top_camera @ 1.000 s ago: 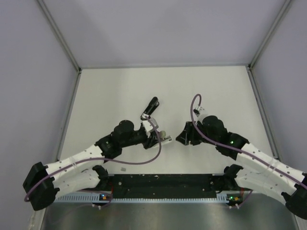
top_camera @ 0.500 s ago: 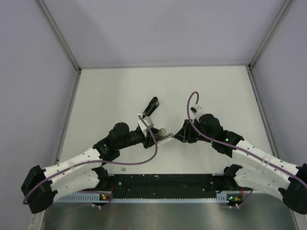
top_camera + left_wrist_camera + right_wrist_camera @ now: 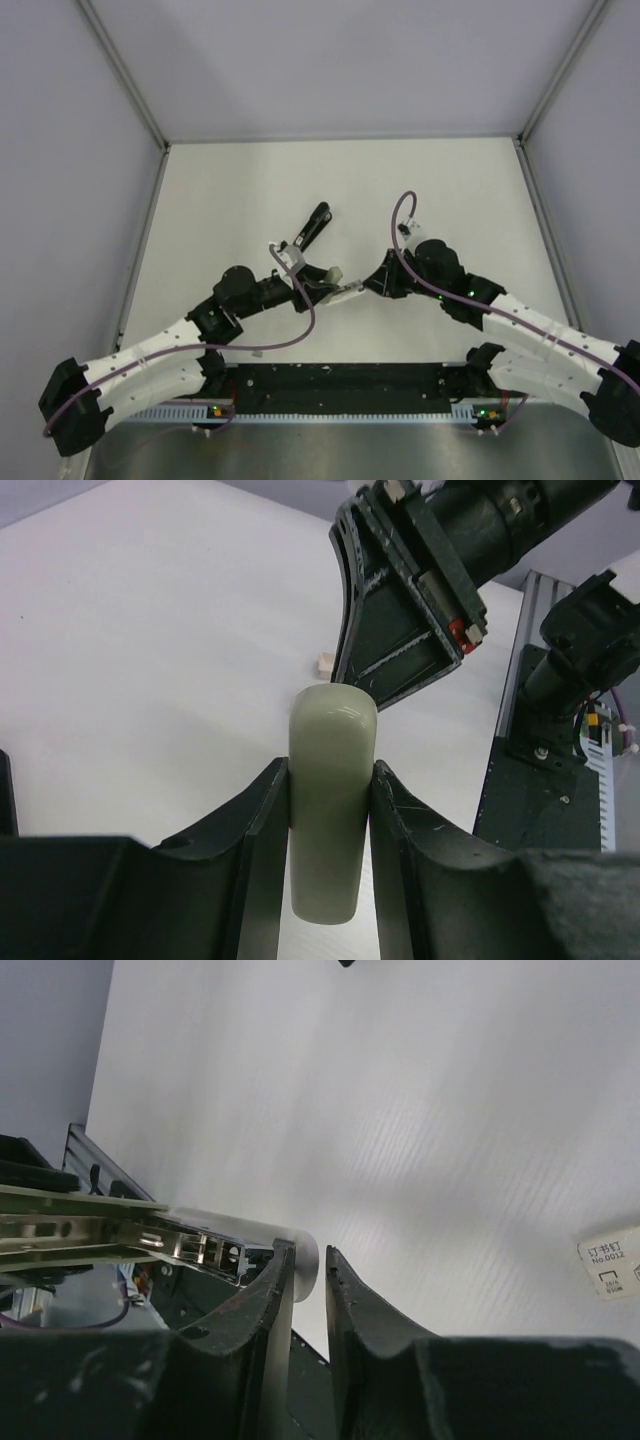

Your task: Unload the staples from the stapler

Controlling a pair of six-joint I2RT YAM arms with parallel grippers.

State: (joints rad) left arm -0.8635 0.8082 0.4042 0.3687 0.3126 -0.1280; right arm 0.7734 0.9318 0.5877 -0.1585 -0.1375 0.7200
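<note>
The black stapler (image 3: 315,225) lies on the white table, beyond both grippers and apart from them. Its tip shows at the top edge of the right wrist view (image 3: 347,962). My left gripper (image 3: 322,287) (image 3: 330,770) is shut on a grey stapler and holds it off the table. The grey stapler has a silver metal channel (image 3: 120,1232) along its underside. My right gripper (image 3: 370,284) (image 3: 310,1255) is at the grey stapler's rounded end (image 3: 308,1252). Its jaws stand a narrow gap apart around that end.
A small white printed box (image 3: 610,1265) lies on the table to the right of my right gripper. The box lies on the table beyond the grey stapler. A small scrap (image 3: 258,352) lies near the black base rail (image 3: 340,385).
My right gripper has moved a little left, at the grey stapler's end. My left arm has risen and turned, keeping hold of the grey stapler. The black stapler has not moved.
</note>
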